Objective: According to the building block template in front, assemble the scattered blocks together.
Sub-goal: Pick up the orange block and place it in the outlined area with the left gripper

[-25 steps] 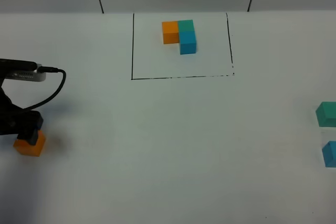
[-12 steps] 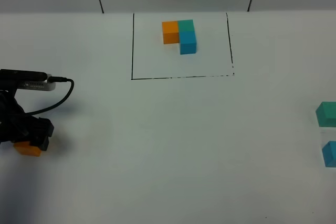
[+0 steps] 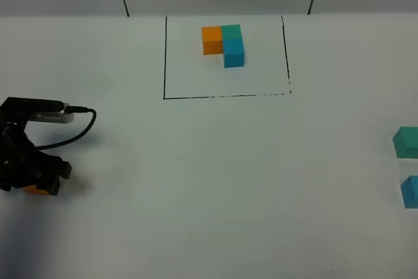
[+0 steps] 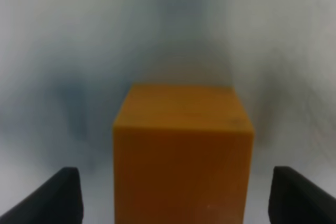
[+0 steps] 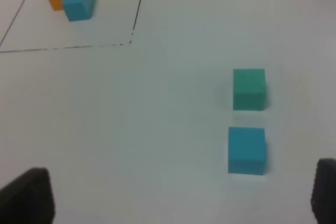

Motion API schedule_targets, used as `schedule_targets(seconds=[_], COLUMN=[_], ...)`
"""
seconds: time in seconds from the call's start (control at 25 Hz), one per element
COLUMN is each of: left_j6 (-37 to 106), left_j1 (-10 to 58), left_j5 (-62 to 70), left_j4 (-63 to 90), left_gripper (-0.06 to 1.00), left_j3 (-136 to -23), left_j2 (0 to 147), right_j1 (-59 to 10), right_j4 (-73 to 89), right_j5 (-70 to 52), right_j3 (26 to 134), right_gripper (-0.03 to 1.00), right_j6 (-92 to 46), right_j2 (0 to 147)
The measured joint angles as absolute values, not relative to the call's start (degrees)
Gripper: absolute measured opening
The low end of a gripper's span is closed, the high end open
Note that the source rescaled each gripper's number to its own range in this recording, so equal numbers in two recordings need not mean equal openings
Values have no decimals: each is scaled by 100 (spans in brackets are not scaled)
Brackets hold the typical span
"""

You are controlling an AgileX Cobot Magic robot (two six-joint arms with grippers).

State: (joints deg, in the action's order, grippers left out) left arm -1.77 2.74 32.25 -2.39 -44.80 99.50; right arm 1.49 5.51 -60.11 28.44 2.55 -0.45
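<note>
Gripper (image 3: pixel 38 183) lower around matte orange cube (image 4: pixel 182 150)

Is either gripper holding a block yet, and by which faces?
Nothing is held. The left gripper straddles the orange cube, a gap showing on each side; the right gripper is open and empty.

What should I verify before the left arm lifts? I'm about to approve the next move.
1. Orange block centred in the left gripper: ok.
2. Fingers closed onto the block's sides: not ok, gaps show on both sides.
3. Template trio complete inside its drawn frame: ok.
4. Teal block and blue block lying free on the table: ok.
5. Right gripper open, holding nothing: ok.
</note>
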Motion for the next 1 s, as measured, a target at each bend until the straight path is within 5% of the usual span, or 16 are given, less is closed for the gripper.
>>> schedule_targets(seconds=[0.16,0.24,0.56,1.0], left_j6=[-177,-170,159,1968], left_j1=[274,274,547,2820], left_j5=[3230,3278,4458,5736], left_j4=[-239,-239,-278,-1282], left_gripper=[26,0,1,1], left_j3=[-4480,-4527,-5483,-7899], left_j2=[9964,9964,9972,10837], right_j1=[149,149,149,149], right_j4=[551,551,551,556], right_j5=[-6011,-6011,-6011,-6011], right_j3=[2844,2844,2844,2844], right_gripper=[99,98,94,94], right_j6=[255,255,264,264], right_j2=[-45,-45,-45,-45])
